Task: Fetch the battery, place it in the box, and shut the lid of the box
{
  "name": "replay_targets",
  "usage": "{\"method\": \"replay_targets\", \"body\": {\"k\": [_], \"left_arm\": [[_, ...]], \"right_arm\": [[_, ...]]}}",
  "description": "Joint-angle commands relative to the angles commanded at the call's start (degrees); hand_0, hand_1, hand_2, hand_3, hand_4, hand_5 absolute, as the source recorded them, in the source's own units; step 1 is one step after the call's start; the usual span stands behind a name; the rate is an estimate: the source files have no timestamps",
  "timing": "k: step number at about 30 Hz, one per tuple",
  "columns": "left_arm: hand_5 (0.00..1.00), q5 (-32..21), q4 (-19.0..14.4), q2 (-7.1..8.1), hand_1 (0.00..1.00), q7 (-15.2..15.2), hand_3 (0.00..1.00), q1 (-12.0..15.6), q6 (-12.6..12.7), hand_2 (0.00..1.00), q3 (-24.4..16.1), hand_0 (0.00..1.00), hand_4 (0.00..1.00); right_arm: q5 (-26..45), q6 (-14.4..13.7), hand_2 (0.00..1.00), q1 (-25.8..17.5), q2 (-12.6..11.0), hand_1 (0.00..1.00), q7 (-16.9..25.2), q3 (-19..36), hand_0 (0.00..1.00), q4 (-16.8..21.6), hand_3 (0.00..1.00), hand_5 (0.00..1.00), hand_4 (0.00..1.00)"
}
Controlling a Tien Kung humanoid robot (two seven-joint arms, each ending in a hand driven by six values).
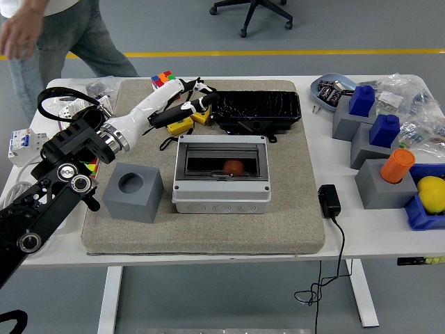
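Your left hand (189,96) hovers empty, fingers loosely spread, near the mat's far edge. Box (222,174) lies nearer you, lid (221,165) looks down, battery (233,167) inside.

My left hand (186,97) hangs over the far-left part of the grey mat (292,229), fingers loosely spread, gripping nothing, above the yellow tape measures (182,126) and beside the colour cube (162,77). Centre mat: grey box (221,196) w/ dark see-through lid down; orange battery (233,167) visible inside. Grey holder block (133,193) sits just left of the box, its round socket bare. Black tray (257,110) lies behind the box. A person (42,38) stands at top left, away from the worktop (375,236). Right arm not in shot.
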Motion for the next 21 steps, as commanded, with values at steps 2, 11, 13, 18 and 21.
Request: {"method": "replay_targets", "body": {"k": [2,11,13,18,21], "left_arm": [[0.998,-4.5,0.1,-0.46,0.888,-1.6,0.812,0.5,-0.4,0.827,-2.1,0.946,0.998],[0.998,-25.7,1.2,-1.29,0.887,-7.1,0.854,3.8,-1.8,0.839,-15.2,0.93,0.998],[0.998,-30.9,1.6,-1.2,0.887,-7.7,0.854,4.5,-1.8,0.839,-17.9,0.93,0.998],[0.998,-38.0,2.7,-0.84,0.905,-8.0,0.894,6.3,-1.0,0.879,-23.4,0.926,0.998],[0.998,-34.4,3.8,-0.43,0.969,-7.2,0.929,8.1,0.0,0.957,-28.1,0.949,0.998]], "right_arm": [[0.0,0.0,0.807,0.0,0.0,0.852,0.0,-0.1,0.863,0.0,0.833,0.998,0.998],[-0.1,0.0,0.807,0.1,0.3,0.852,0.0,-0.5,0.863,-0.1,0.833,0.998,0.998],[-0.2,-0.1,0.807,0.1,0.5,0.852,0.0,-0.7,0.863,-0.1,0.833,0.998,0.998],[-0.5,-0.1,0.807,0.1,1.1,0.852,0.0,-0.8,0.862,0.0,0.833,0.998,0.998],[-0.6,-0.2,0.807,0.2,1.3,0.852,0.0,-0.8,0.863,0.0,0.833,0.998,0.998]]}}
